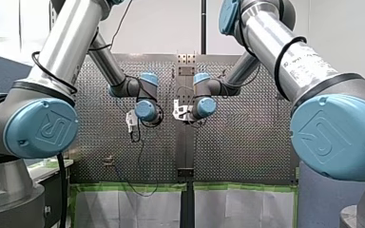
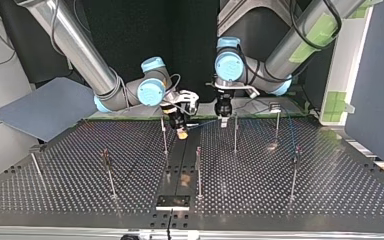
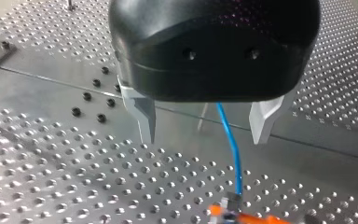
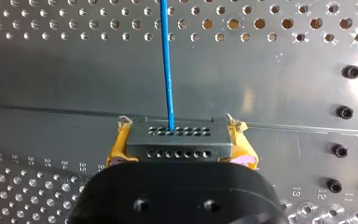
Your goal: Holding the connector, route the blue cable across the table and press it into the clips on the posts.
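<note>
Pinching the grey perforated connector (image 4: 177,141), my right gripper (image 4: 179,133) shows yellow pads (image 4: 119,147); my left gripper (image 3: 203,126) spreads metal fingers (image 3: 144,114) astride the blue cable (image 3: 228,135).

The grey connector (image 4: 179,137), pierced by rows of small holes, sat clamped between the right gripper (image 4: 179,145)'s yellow pads (image 4: 241,142), the thin blue cable (image 4: 168,60) running straight out from it.

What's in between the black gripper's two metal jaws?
The left wrist view shows the thin blue cable running through the gap between my left gripper's open metal jaws, touching neither. Behind it is only the perforated metal table.
</note>
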